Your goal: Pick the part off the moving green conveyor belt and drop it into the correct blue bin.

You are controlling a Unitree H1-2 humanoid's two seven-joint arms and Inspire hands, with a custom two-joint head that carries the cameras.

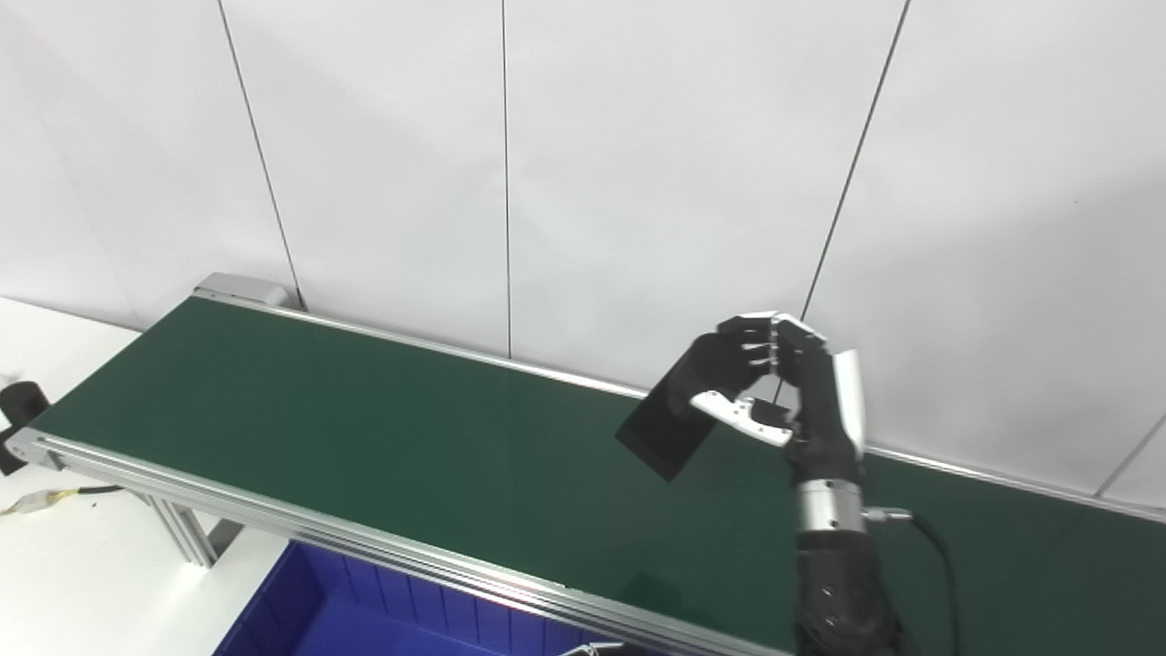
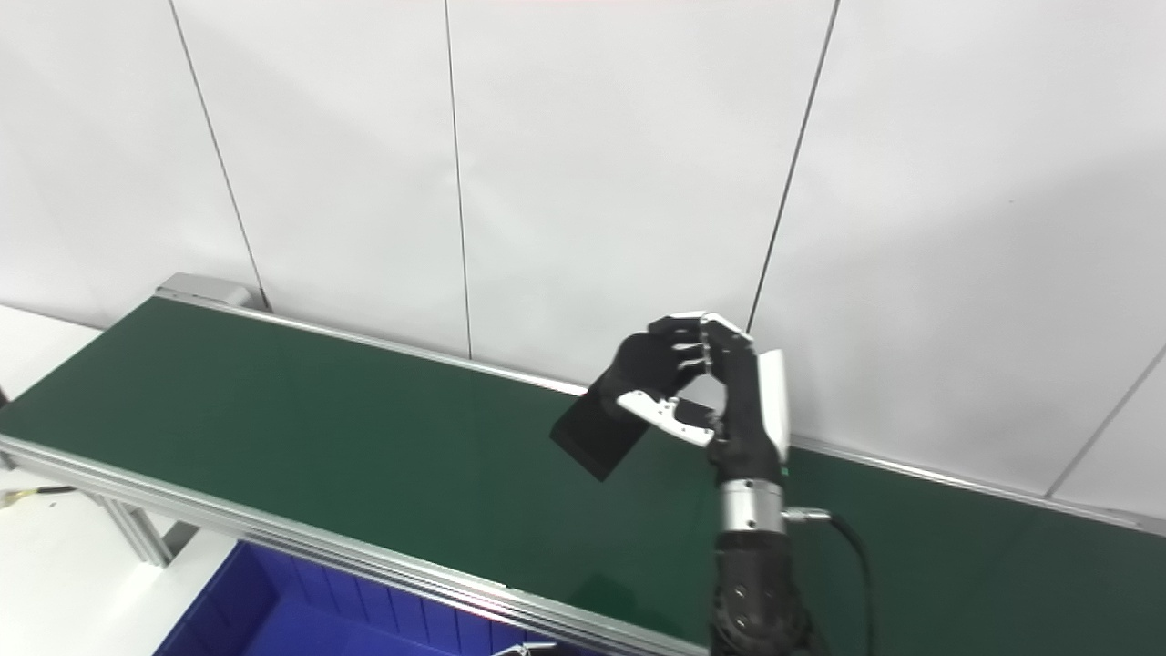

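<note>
My right hand (image 1: 774, 383) is raised above the green conveyor belt (image 1: 364, 437) and is shut on a flat black rectangular part (image 1: 665, 433). The part hangs tilted down and to the left from the fingers, clear of the belt surface. The same grasp shows in the right eye view, with the hand (image 2: 706, 383) holding the part (image 2: 597, 433). A blue bin (image 1: 364, 610) sits below the belt's near rail at the bottom of the picture. My left hand is just in view at the bottom edge.
The belt runs from upper left to lower right with aluminium rails (image 1: 273, 515) along its edges. A white panelled wall stands right behind it. A white table (image 1: 73, 565) with a cable and a black object (image 1: 18, 405) lies at the left.
</note>
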